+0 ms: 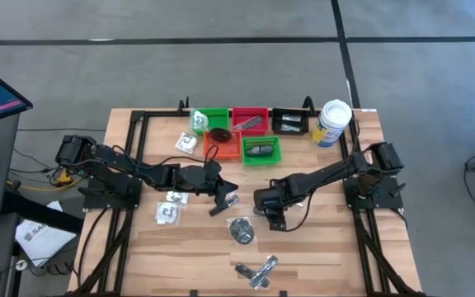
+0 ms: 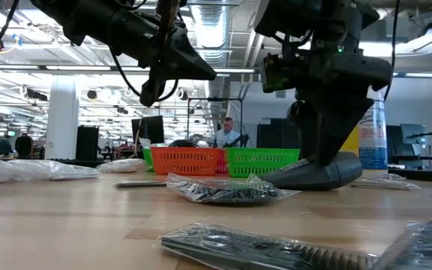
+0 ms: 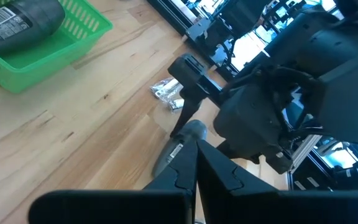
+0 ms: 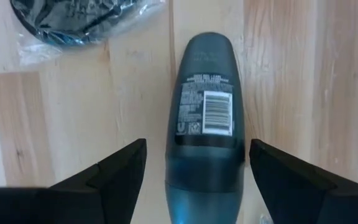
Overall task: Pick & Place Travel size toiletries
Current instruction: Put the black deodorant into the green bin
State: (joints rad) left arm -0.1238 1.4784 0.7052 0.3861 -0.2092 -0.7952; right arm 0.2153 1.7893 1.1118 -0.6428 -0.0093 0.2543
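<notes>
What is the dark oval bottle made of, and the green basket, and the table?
The dark oval bottle looks like smooth, slightly shiny plastic, with a stuck-on barcode label. The green basket looks like moulded plastic, judging by its slotted mesh walls. The table looks like pale wood, with grain lines and joined boards showing, probably sealed smooth.

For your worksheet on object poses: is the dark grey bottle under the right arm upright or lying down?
Lying down: the dark grey bottle rests lengthwise on the table, barcode label facing up.
</notes>
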